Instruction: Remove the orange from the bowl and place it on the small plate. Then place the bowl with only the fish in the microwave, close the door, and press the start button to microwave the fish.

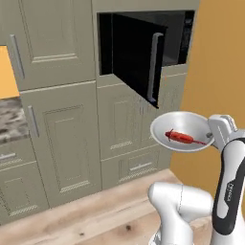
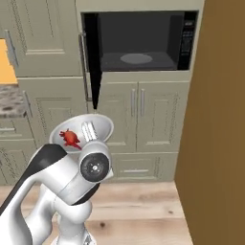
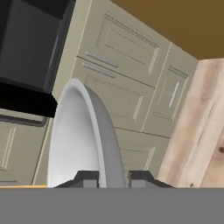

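The two-finger gripper (image 3: 113, 179) was clamped on the rim of the wide, shallow, pale grey-white bowl (image 1: 187, 129), one dark fingertip on each side of the wall, as the hand view showed with the bowl (image 3: 81, 140) seen edge-on. In the left base view the gripper (image 1: 214, 135) held the bowl by its right edge, up in the air in front of the cabinets, clear of the wooden floor (image 1: 100, 215). Inside lay the small slender red fish (image 1: 180, 137), alone, near the bowl's middle; the right base view showed the fish (image 2: 70, 138) at the left side of the bowl (image 2: 98, 125), partly behind the white arm.

Beyond the bowl stood the beige panelled cabinet doors (image 1: 62, 143). Higher and farther back was the large built-in black microwave (image 2: 139, 40), its dark grey cavity open, with the narrow keypad strip at its right. Its wide black glass door (image 1: 134, 57) with a long grey bar handle (image 1: 153, 67) stood swung out to the left, above and to the left of the held bowl.
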Available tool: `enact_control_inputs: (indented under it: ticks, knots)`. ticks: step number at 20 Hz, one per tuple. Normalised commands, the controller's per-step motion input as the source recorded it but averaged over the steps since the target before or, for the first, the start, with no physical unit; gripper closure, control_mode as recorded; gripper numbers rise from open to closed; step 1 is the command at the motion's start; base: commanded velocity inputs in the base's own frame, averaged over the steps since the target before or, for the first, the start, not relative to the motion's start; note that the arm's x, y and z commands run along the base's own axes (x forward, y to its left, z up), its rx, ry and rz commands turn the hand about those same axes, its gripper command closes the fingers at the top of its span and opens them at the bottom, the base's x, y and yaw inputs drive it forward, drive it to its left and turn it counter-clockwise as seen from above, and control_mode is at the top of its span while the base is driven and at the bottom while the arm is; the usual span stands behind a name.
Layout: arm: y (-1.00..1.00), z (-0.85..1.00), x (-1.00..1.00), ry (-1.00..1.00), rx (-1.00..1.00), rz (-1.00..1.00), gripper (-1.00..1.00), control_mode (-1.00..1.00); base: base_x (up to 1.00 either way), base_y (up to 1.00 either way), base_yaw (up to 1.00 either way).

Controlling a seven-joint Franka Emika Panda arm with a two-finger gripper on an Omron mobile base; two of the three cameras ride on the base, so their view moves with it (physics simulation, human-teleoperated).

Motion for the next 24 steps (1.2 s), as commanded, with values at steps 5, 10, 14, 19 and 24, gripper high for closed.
enact_control_inputs:
  ticks: [5,10,14,19,24]
  knots:
    - [0.00,0.00,0.00,0.00,0.00,0.00,1.00,1.00,0.74,-0.85,0.16]
    - [0.00,0.00,0.00,0.00,0.00,0.00,1.00,1.00,0.97,-0.44,0.31]
    - [0.00,0.00,0.00,0.00,0.00,0.00,1.00,1.00,0.78,-0.27,0.38]
    - [0.00,0.00,0.00,0.00,0.00,0.00,1.00,1.00,0.63,-0.25,0.09]
    - [0.00,0.00,0.00,0.00,0.00,0.00,1.00,1.00,0.44,-0.54,0.03]
